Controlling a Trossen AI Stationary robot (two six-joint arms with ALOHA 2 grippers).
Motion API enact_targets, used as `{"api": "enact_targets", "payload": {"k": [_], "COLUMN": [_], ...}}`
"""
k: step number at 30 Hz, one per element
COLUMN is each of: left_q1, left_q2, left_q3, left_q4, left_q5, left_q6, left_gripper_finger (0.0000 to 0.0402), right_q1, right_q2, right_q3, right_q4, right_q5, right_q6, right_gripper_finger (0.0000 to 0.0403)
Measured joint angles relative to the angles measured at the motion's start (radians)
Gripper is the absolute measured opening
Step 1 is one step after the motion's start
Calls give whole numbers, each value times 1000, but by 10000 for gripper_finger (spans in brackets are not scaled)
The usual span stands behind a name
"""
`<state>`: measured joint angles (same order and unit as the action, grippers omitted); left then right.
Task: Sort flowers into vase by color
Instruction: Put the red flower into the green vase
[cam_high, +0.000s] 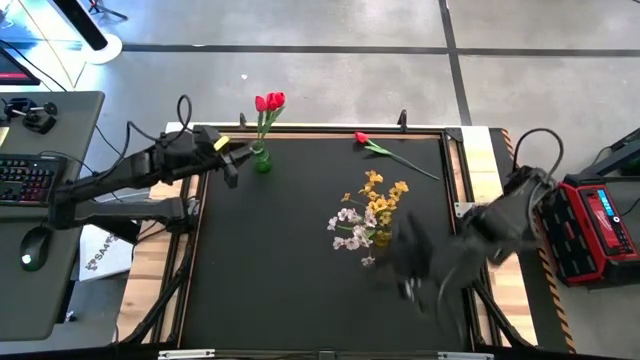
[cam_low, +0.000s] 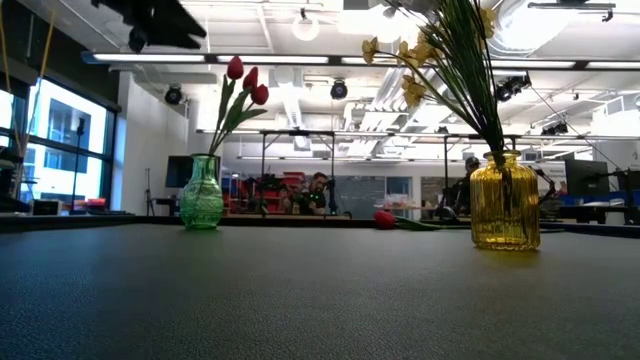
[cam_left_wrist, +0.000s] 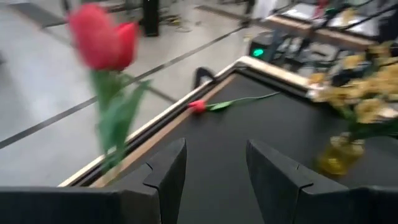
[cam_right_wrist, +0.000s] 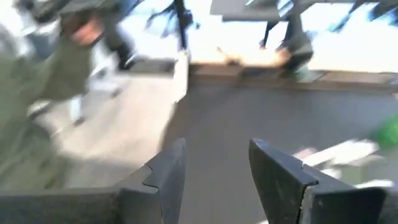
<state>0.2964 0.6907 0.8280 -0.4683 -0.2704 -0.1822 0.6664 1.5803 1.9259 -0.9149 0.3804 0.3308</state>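
Observation:
A green glass vase (cam_high: 261, 160) (cam_low: 202, 193) stands near the table's far left and holds three red tulips (cam_high: 270, 102) (cam_low: 245, 80) (cam_left_wrist: 102, 40) by their stems. A yellow vase (cam_low: 505, 200) (cam_left_wrist: 339, 155) stands mid-table and holds the yellow spray (cam_high: 385, 192) and the white-pink spray (cam_high: 348, 228). One red tulip (cam_high: 362, 138) (cam_low: 385, 218) (cam_left_wrist: 198, 106) lies flat near the far edge. My left gripper (cam_high: 233, 165) (cam_left_wrist: 214, 149) is open just left of the green vase. My right gripper (cam_high: 412, 285) (cam_right_wrist: 217, 149) is open, blurred, to the near right of the yellow vase.
The black mat (cam_high: 280, 270) has a raised wooden border (cam_high: 320, 128). Bare mat lies between the vases and toward the near edge. A desk with keyboard and mouse (cam_high: 30, 180) sits left of the table and a red box (cam_high: 600, 225) sits to its right.

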Motion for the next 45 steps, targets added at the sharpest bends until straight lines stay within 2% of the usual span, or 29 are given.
{"api": "enact_targets", "payload": {"k": [4, 7, 11, 16, 21, 26, 34, 39, 45], "left_q1": [-69, -103, -132, -145, -169, -204, -269, -299, -327], "left_q2": [0, 10, 34, 70, 103, 125, 127, 127, 127], "left_q3": [0, 0, 0, 0, 0, 0, -45, -92, -163], "left_q4": [30, 34, 33, 32, 26, 19, 25, 35, 132], "left_q5": [0, -9, -51, -63, -63, -71, -142, -188, -188], "left_q6": [1, 15, 20, 38, 39, 46, 40, -8, -20], "left_gripper_finger": [156, 156, 156, 156, 156, 156, 156, 156, 156], "right_q1": [-146, -325, -605, -929, -1134, -1240, -1340, -1392, -1415], "right_q2": [-1, -2, 0, 0, 0, 0, 1, 0, 0], "right_q3": [152, 217, 235, 194, 109, -13, -210, -349, -547], "right_q4": [-104, -265, -406, -401, -401, -402, -371, -272, -84], "right_q5": [119, 112, 17, -181, -217, -299, -303, -336, -417], "right_q6": [-31, -25, -62, -151, -182, -237, -239, -252, -270], "right_gripper_finger": [165, 165, 165, 165, 165, 165, 165, 165, 165]}}
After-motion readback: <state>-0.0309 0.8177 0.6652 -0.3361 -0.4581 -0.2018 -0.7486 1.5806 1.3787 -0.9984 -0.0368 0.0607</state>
